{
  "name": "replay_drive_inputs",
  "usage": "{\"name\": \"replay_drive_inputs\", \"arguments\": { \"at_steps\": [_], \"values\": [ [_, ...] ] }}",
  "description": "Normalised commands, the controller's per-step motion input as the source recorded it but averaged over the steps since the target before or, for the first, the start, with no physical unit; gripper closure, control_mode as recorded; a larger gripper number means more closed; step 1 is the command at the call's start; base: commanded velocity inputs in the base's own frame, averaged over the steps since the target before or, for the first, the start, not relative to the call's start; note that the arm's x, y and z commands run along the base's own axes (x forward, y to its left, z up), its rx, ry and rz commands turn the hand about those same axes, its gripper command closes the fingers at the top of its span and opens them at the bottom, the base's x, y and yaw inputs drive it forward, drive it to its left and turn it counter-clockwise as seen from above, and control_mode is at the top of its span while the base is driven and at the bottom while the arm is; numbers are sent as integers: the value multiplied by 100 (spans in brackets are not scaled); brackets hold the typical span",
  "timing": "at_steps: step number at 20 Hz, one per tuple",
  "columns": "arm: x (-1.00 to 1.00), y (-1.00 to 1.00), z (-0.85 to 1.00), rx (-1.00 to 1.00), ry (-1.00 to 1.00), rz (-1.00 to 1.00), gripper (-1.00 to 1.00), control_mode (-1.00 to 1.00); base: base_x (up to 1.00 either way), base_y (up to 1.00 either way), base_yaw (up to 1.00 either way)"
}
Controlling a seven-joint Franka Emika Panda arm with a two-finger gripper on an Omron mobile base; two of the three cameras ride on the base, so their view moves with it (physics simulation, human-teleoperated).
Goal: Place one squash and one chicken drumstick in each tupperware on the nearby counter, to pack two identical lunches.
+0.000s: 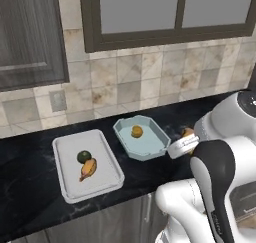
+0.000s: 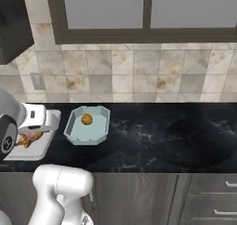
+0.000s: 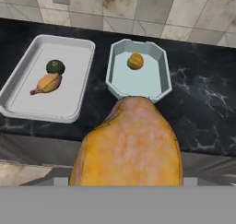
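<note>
A large orange-brown chicken drumstick [image 3: 131,144] sits close in front of the hand camera and hides the fingertips; my gripper [image 1: 186,140] is shut on it above the counter's [image 1: 30,207] front edge. Just beyond it lies the pale-blue octagonal tupperware [image 3: 138,87] with a yellow-orange squash [image 3: 135,61] inside. To its left, the white rectangular tupperware [image 3: 69,85] holds a dark green squash [image 3: 56,66] and a second drumstick [image 3: 47,83], touching each other. The left base view shows the same pair, squash [image 1: 83,156] and drumstick [image 1: 88,168].
A tiled wall with a grey outlet [image 1: 58,100] and a dark-framed window [image 1: 165,12] backs the black counter. A dark wall cabinet [image 1: 27,32] hangs at the upper left. Bare worktop [image 2: 166,136] stretches right of the blue container, with drawers [image 2: 208,196] below.
</note>
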Motion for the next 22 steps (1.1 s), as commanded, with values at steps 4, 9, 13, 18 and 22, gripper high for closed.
{"name": "replay_drive_inputs", "arguments": {
  "at_steps": [4, 9, 13, 18, 22],
  "values": [
    [0, 0, 0, 0, 0, 0, 100, 100, 39, 0, -12],
    [6, 0, -6, 0, 0, -1, 100, -100, 29, 1, -5],
    [47, -5, -35, 0, 2, -1, 100, -100, 0, 0, 0],
    [62, -20, -49, 0, 10, 0, 100, -100, 0, 0, 0],
    [71, -22, -55, 1, 12, 0, 100, -100, 0, 0, 0]
  ]
}}
